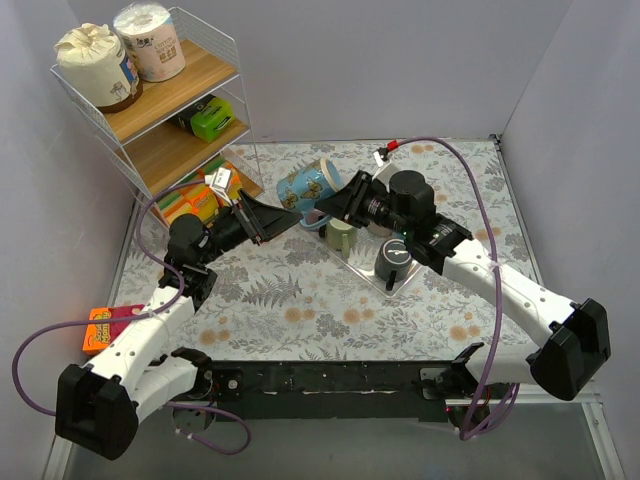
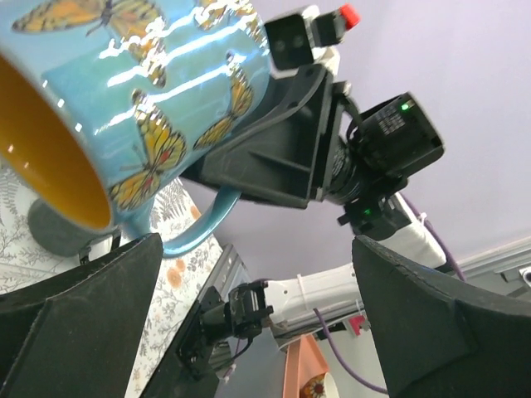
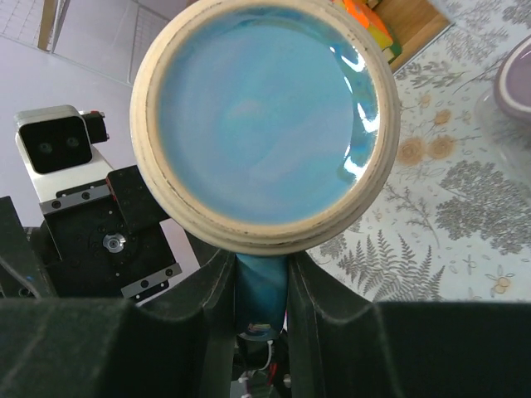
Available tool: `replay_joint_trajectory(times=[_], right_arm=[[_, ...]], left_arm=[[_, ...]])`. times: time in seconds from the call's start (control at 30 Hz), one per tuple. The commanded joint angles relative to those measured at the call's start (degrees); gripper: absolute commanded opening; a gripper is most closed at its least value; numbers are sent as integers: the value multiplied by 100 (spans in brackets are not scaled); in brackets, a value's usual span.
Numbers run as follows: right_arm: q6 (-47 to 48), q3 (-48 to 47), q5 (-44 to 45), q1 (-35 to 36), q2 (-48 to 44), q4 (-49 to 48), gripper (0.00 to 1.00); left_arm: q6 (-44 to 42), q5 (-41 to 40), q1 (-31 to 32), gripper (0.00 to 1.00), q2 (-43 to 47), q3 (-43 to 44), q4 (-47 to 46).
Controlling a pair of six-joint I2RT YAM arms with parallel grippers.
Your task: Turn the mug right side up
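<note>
Right pincer [image 3: 262, 274] clamps blue butterfly mug [image 1: 308, 185] by its handle, tilted sideways above desk [image 1: 300, 290]; left pincer [image 2: 253, 249] wide, just beside.

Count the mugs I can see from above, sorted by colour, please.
Blue butterfly mug: 1
Pale green mug: 1
Dark mug: 1
Total: 3 in plain sight; others may be hidden.
</note>
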State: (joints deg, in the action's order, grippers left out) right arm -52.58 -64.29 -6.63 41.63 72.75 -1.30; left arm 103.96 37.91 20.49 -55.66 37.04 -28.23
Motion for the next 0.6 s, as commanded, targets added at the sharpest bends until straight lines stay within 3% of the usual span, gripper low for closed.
replay_joint_trajectory(times=[0.0,0.2,0.43,0.57], right_arm=[[-841,39,-461,-49,-33,-2023,1],[-1070,137,-462,-58,-59,-2419,1],[-711,-127,-356,-49,-24,-2269,1],[-762,-83,-435,-49,-7,-2435,1]], left_arm=[[256,-459,43,98,56,-47,-393],[257,-845,174,91,-24,-109,-193],[-368,-1787,218,98,819,-152,1065],[-123,-1403,210,98,575,-240,768]])
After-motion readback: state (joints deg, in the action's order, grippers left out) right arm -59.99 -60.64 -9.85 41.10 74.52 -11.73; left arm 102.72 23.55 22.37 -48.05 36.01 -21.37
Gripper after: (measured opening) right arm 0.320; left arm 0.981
